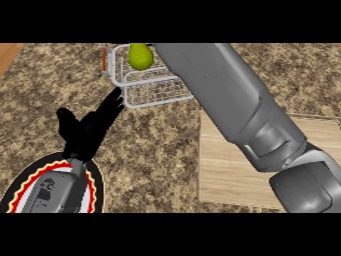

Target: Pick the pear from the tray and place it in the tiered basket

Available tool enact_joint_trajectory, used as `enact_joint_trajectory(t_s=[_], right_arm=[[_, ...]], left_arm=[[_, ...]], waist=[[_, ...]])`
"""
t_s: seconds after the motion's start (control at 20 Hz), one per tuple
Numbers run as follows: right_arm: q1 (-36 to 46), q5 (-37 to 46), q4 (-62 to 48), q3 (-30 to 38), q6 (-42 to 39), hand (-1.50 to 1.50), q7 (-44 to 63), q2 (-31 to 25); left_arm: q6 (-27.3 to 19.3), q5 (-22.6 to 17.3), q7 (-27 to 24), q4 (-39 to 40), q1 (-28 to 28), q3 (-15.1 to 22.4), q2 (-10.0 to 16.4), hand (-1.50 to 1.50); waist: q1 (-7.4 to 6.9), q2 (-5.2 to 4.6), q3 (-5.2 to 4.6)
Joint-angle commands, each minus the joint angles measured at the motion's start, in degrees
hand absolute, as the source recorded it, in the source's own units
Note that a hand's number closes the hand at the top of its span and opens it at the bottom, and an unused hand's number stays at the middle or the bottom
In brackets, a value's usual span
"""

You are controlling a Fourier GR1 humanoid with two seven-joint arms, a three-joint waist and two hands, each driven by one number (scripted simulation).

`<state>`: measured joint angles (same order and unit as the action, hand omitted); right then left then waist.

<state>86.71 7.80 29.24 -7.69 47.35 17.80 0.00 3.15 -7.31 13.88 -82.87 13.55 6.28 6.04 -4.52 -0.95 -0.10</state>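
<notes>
The green pear stands upright in the upper part of the white wire tiered basket at the counter's far side. My right forearm reaches from the lower right across the wooden tray to the basket, just right of the pear. It runs out at the view's top edge, so the right hand does not show. My left hand is open over the counter, its straight fingers pointing up and right, tips close to the basket's lower left corner.
A round plate with a black, red and yellow rim lies at the lower left, partly under my left forearm. Granite counter surrounds the tray, and wood strips show at the top corners.
</notes>
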Motion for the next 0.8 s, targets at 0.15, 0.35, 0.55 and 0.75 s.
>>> enact_joint_trajectory(t_s=[0.15, 0.35, 0.55, 0.75], right_arm=[[-7.4, 0.3, 4.1, 0.2, -1.2, -1.50, 3.1, -3.4], [-13.9, -1.1, 14.8, -1.3, -11.8, -1.50, 4.8, -9.7], [-22.2, -4.3, 25.0, -2.5, -24.0, -1.50, 4.7, -17.0], [-30.9, -8.2, 37.0, -1.3, -31.9, -1.50, 6.3, -25.3]], left_arm=[[-2.6, 0.8, 0.5, -1.6, -2.9, -2.0, 0.4, 0.00], [-1.4, 0.7, -1.3, -2.9, -7.9, -1.5, 0.6, 0.00], [-1.7, -0.1, -0.5, -3.0, -6.6, -4.0, 2.1, 0.00], [-2.0, -0.2, -0.6, -3.4, -8.1, -4.3, 2.0, 0.00]], waist=[[5.43, 1.51, 0.14], [6.16, 1.81, 0.15], [8.16, 2.23, 0.19], [9.44, 2.38, 0.20]])
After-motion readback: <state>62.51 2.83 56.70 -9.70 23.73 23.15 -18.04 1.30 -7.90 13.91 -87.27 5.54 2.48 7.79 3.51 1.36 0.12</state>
